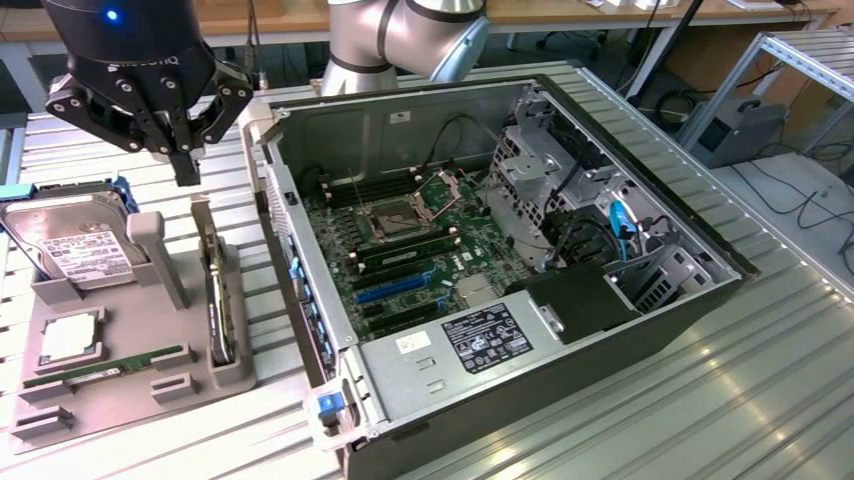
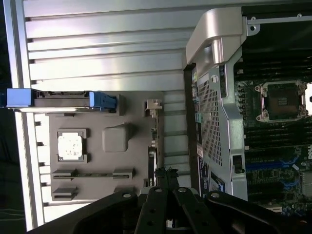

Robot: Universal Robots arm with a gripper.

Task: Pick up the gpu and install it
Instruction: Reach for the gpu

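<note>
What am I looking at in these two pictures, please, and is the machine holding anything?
That is a robot arm ending in a gripper, a two-fingered claw. One picture comes from a camera off the arm, the other from one on its wrist, looking down. On the metal table sit an open computer case and a grey tray holding a hard drive, a processor chip, a memory stick and the graphics card, standing on edge. The gripper is shut, empty, and hangs over the tray near that card.
</note>
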